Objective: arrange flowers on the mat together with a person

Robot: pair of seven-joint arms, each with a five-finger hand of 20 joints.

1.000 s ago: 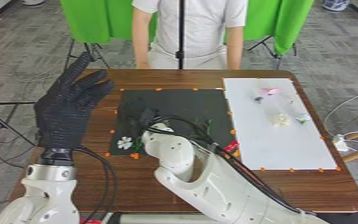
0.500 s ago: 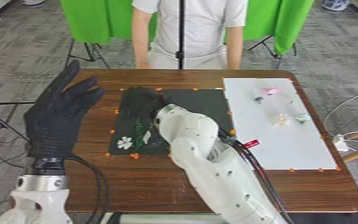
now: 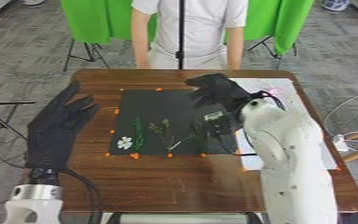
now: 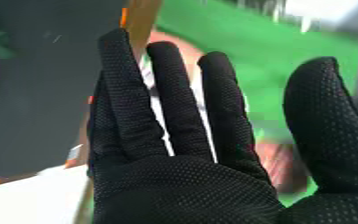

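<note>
White flower (image 3: pixel 124 143) lies on the black mat (image 3: pixel 149 102), near-left corner! Right hand (image 3: pixel 218 90) hovers at the far-right corner, fingers straight, thumb wide; left hand (image 3: pixel 53 131), loosely spread, hangs left of the mat.

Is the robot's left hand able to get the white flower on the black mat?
Probably yes. The left robot hand is open, just left of the black mat, and nothing seems to stand between it and the white flower. The right robot hand is out of the way.
</note>
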